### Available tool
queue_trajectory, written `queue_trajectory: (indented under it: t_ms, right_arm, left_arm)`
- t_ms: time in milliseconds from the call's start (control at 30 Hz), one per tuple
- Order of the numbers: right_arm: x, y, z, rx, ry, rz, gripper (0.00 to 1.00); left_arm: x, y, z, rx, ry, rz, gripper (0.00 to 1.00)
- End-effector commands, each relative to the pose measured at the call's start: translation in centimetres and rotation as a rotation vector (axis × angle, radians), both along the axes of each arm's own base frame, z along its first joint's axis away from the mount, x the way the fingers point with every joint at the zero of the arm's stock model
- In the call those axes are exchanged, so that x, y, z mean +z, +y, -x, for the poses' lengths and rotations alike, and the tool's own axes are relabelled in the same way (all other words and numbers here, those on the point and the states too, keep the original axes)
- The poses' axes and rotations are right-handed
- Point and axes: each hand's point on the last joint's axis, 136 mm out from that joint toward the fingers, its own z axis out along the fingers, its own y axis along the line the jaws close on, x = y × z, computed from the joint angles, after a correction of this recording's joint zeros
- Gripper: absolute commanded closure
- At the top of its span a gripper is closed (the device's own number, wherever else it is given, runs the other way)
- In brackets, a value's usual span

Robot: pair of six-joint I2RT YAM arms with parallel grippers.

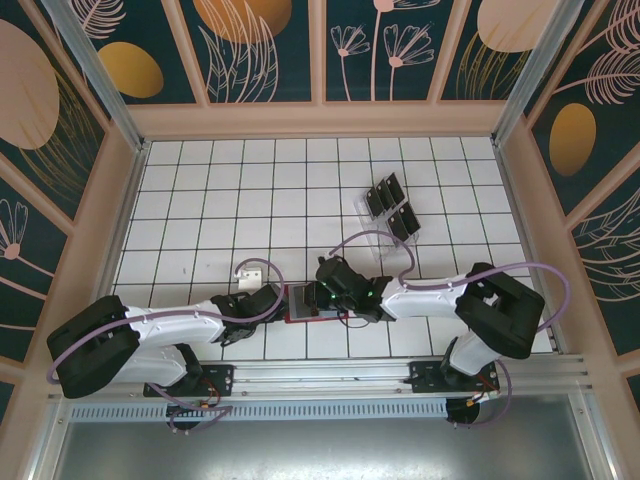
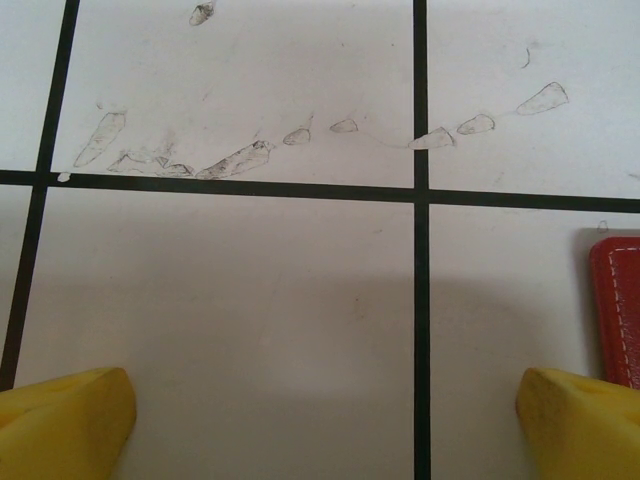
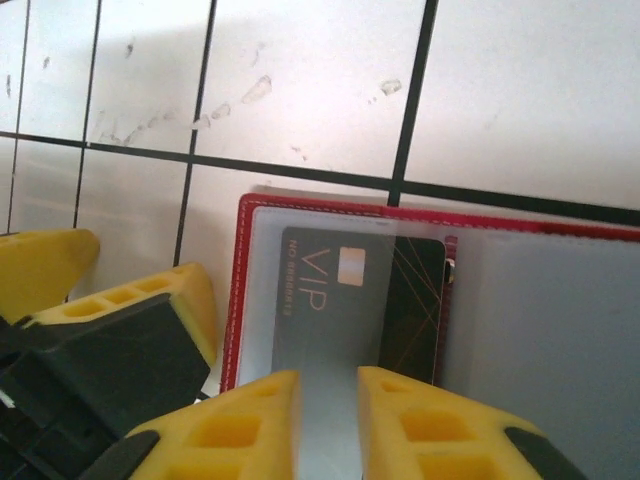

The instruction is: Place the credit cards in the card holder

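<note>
While "VIP" black card [image 3: 350,300] sits in red wallet [image 3: 540,330], right fingers [image 3: 230,430] narrowly apart, left fingers [image 2: 65,420] wide.

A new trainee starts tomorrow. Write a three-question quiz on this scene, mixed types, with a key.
1. True or false: the wallet lies shut.
2. Where do the spare cards stand? A) in the clear tray B) on top of the wallet C) under the wallet
3. Fill in: the card in the wallet reads ___.
Key: 1 false, it lies open; 2 A; 3 VIP.
</note>
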Motion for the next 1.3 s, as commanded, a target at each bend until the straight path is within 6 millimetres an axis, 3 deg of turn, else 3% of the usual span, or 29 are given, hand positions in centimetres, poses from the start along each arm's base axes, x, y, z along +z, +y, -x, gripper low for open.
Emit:
queue_trajectory:
  t_ms: [0, 433, 733, 1267]
  right_arm:
    - [-1.1, -1.6, -0.1, -0.035, 0.006, 0.044, 0.74]
    - [-3.4, -1.7, 0.0, -0.032, 0.039, 0.077, 0.75]
    - [-3.1, -1.4, -0.2, -0.033, 0.032, 0.063, 0.76]
    - [-2.6, 1.4, 0.7, 0.041, 0.064, 0.011, 0.85]
  left_arm:
    - [-1.4, -1.6, 0.8, -0.032, 0.055, 0.088, 0.02]
    - [-1.5, -1.6, 0.8, -0.031, 0.056, 0.084, 0.02]
    - [-1.7, -1.8, 0.8, -0.037, 0.058, 0.088, 0.02]
    - [-2.2, -2.1, 1.0, -0.046, 0.067, 0.098, 0.02]
